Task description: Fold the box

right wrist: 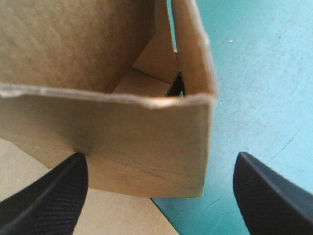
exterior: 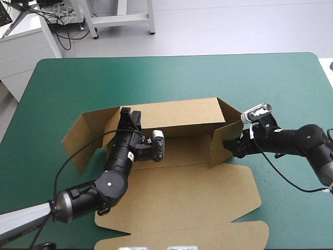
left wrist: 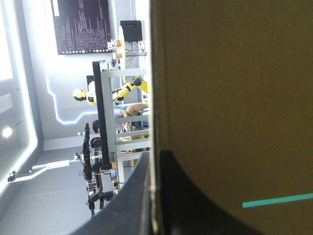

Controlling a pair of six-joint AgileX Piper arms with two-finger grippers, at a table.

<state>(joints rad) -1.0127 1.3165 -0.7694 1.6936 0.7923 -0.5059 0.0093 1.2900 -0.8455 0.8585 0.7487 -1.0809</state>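
The brown box lies mid-table with its long back wall raised and a wide panel flat toward the near edge. My left gripper is at the back wall's left end, by the splayed left flap. In the left wrist view my gripper is shut on the board's edge, and the box fills the space beside it. My right gripper is at the upright right flap. It stands open, its fingers either side of the flap's corner.
Bare teal-green cover runs along the far side of the table and to the right of the box. The flat panel reaches almost to the table's near edge.
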